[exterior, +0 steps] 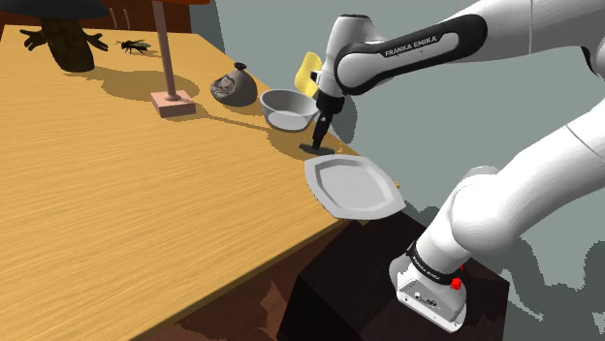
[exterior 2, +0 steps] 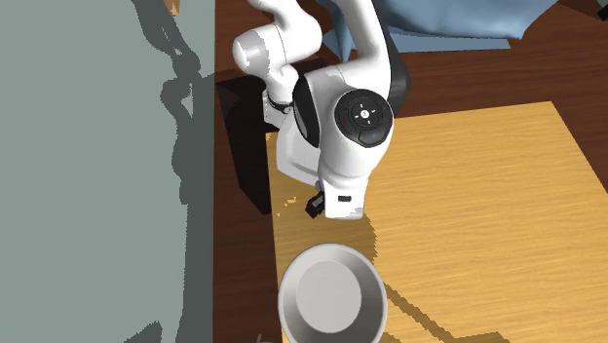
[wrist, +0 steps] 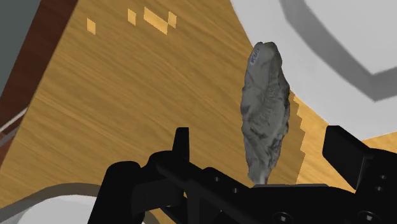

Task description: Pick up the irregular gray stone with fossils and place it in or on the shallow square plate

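Note:
In the wrist view a thin, irregular grey stone lies on the wooden table, between my two black fingers. My gripper is open and neither finger touches the stone. In the shoulder view the gripper hangs low over the table, between a grey bowl and the shallow square plate. That pale grey plate lies at the table's near edge, partly over it. Its corner lies just beyond the stone. From overhead, the arm hides most of the gripper.
A grey lumpy sack-like object and a yellow thing flank the bowl. A lamp-like post on a pink base, a dark figure and a black insect stand farther back. The bowl is close to the hand.

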### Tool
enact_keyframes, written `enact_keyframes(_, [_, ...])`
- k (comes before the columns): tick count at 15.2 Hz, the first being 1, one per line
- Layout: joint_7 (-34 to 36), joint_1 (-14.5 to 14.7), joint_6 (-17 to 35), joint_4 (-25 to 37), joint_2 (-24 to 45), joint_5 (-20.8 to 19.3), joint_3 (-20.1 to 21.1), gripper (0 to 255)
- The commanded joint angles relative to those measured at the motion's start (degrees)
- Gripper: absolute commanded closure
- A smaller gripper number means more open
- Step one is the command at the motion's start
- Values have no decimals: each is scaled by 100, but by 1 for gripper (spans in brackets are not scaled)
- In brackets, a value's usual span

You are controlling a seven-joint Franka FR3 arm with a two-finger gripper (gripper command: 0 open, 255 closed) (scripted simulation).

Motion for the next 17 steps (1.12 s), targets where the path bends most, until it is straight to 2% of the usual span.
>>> enact_keyframes(1, [-1,7,176,-94,78,2,1,0])
enact_keyframes(4, [-3,6,396,-202,190,3,-7,0])
enact_keyframes(11, [-3,6,395,-201,190,3,-7,0])
enact_keyframes(12, [-3,6,395,-201,190,3,-7,255])
enact_keyframes(17, [-10,3,389,-193,193,2,-11,255])
